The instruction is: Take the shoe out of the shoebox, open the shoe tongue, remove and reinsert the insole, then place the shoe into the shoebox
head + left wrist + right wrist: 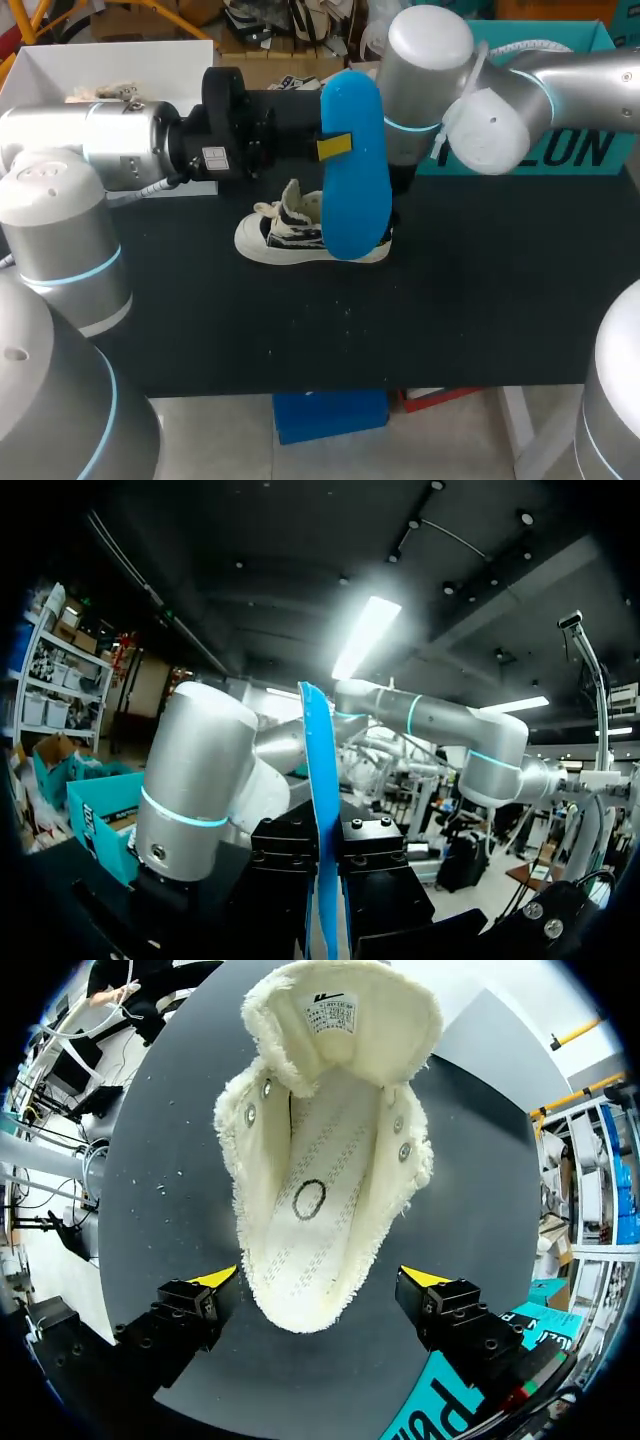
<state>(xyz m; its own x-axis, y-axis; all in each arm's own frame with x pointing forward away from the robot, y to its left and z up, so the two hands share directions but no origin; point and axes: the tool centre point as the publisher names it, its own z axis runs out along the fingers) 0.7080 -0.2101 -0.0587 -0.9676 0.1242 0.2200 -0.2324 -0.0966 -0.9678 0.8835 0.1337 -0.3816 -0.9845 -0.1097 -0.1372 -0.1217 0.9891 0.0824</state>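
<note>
A small black-and-white canvas shoe (290,235) stands on the black table (480,300), toe pointing left. Well above it a blue insole (355,165) is held upright and with its flat face to my head camera, with my left gripper (335,146) shut on its middle. In the left wrist view the insole (320,780) rises as a thin blue blade from between that gripper's (325,880) black fingers. My right gripper (320,1280) hangs open over the shoe (325,1160), its yellow fingertips (215,1278) apart on either side of the heel. The tongue (345,1010) is folded forward and the white footbed lies bare.
A white open box (120,60) stands at the table's back left, behind my left arm. A teal box (570,150) stands at the back right, behind my right arm (430,90). Bare black tabletop stretches in front of the shoe and to its right.
</note>
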